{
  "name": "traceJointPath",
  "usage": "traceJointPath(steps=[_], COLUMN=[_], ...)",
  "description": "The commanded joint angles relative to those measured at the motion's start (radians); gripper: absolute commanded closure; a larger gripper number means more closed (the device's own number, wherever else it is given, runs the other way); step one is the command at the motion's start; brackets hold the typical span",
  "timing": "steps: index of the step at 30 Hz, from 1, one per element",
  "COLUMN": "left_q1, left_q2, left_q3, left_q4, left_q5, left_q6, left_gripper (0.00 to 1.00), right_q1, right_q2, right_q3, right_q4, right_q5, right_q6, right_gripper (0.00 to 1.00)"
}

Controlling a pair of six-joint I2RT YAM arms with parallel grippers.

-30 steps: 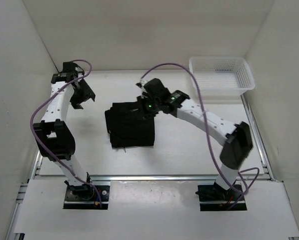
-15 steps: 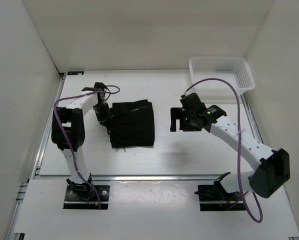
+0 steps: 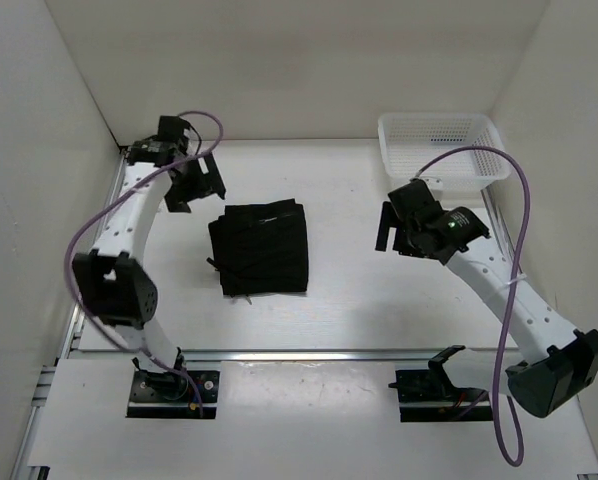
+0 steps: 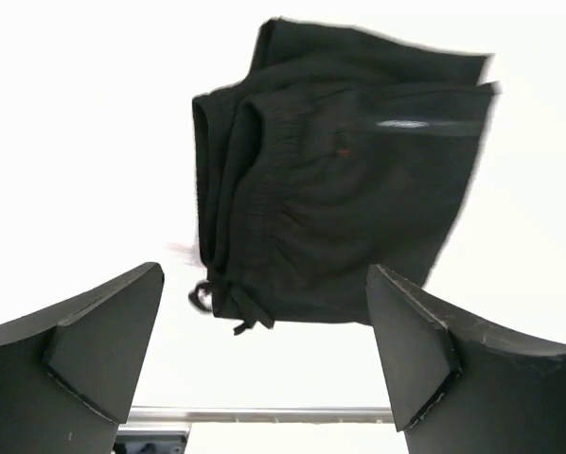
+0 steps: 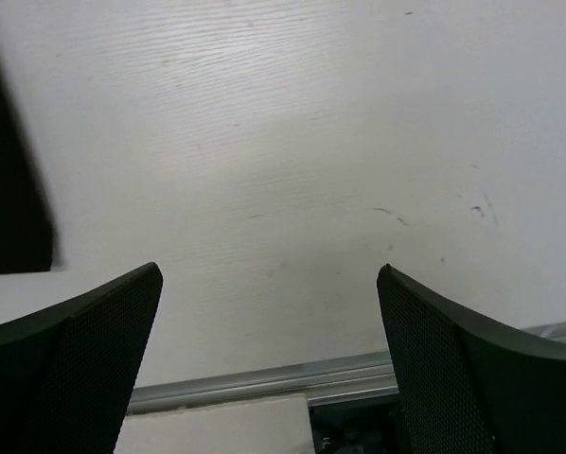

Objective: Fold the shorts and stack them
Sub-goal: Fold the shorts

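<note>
The black shorts (image 3: 260,249) lie folded into a compact rectangle on the table, a little left of centre. In the left wrist view the shorts (image 4: 340,180) show their waistband folds and a knotted drawstring at the lower left. My left gripper (image 3: 195,183) hovers open beyond the bundle's far left corner, apart from it; the left gripper (image 4: 264,364) holds nothing between its fingers. My right gripper (image 3: 396,230) is open to the right of the shorts, well clear of them. In the right wrist view the right gripper (image 5: 269,364) frames bare table, with a dark edge of the shorts (image 5: 8,199) at far left.
A white mesh basket (image 3: 443,150) stands at the back right corner. White walls close in the table on three sides. A metal rail (image 3: 299,354) runs along the near edge, just beyond the arm bases.
The left arm came in to the shorts' left edge, then swung up and back to the far left and opened. The right gripper let go, opened and withdrew to the right.
</note>
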State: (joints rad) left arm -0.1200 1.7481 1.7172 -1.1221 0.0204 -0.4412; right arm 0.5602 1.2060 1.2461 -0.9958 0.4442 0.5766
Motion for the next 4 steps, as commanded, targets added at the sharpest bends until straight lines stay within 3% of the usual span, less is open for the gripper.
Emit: traceJointPath(steps=[1, 4], left_q1=[0.0, 0.0], left_q2=[-0.182, -0.304], left_q3=[0.055, 0.0], left_q4=[-0.088, -0.073], left_q5=[-0.034, -0.066], left_q6=[0.027, 0.018], left_gripper=[0.0, 0.0], right_q1=[-0.009, -0.009], right_q2=[-0.037, -0.086], right_q3=[0.041, 0.012], right_q4=[-0.066, -0.043], right_q5=[0.131, 0.14], right_q6=[0.026, 0.005], right_gripper=[0.01, 0.01])
